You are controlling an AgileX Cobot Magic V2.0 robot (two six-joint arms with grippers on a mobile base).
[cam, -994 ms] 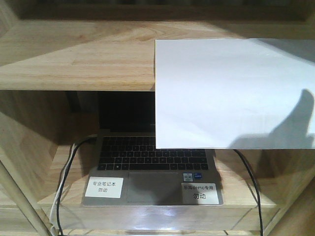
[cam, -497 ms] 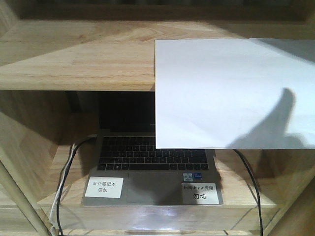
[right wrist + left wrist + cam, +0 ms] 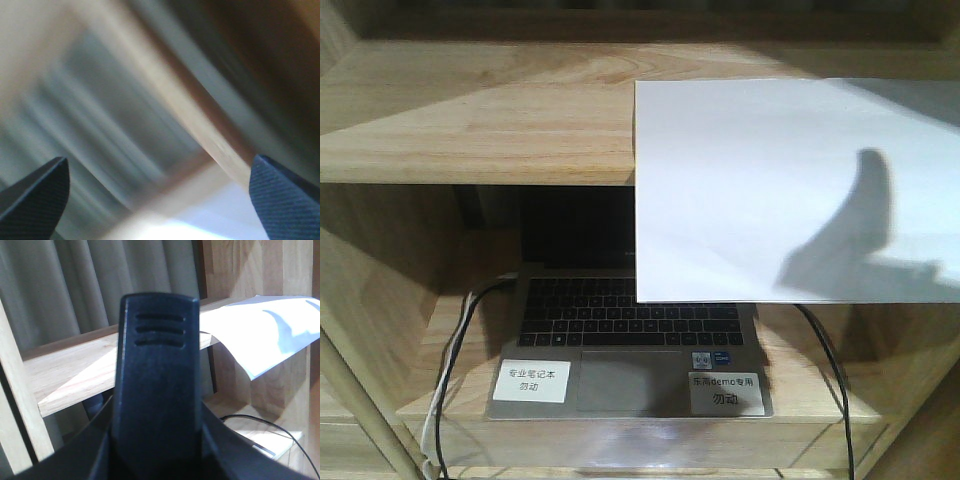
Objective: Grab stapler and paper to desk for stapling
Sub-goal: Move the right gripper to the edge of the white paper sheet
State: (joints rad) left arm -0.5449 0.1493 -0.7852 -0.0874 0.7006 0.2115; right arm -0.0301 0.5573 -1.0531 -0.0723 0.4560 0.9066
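While the right gripper [image 3: 160, 197] stands wide open with nothing between its fingertips, its view is too blurred to place it. A finger-shaped shadow [image 3: 850, 240] lies on the paper [image 3: 770, 180], so I judge the gripper is near the sheet but not yet on it. Of the left gripper [image 3: 157, 455] only dark flanks show around a black ridged block [image 3: 157, 365]. Whether that is the stapler in its grasp I cannot tell. The paper lies untaken on the upper shelf [image 3: 470, 130], its near edge hanging over the front. The carry to the counter, not in view, is all left. The lower compartment, farther in, holds an open laptop [image 3: 630, 330] with two labels [image 3: 530, 380] and cables [image 3: 455, 370].
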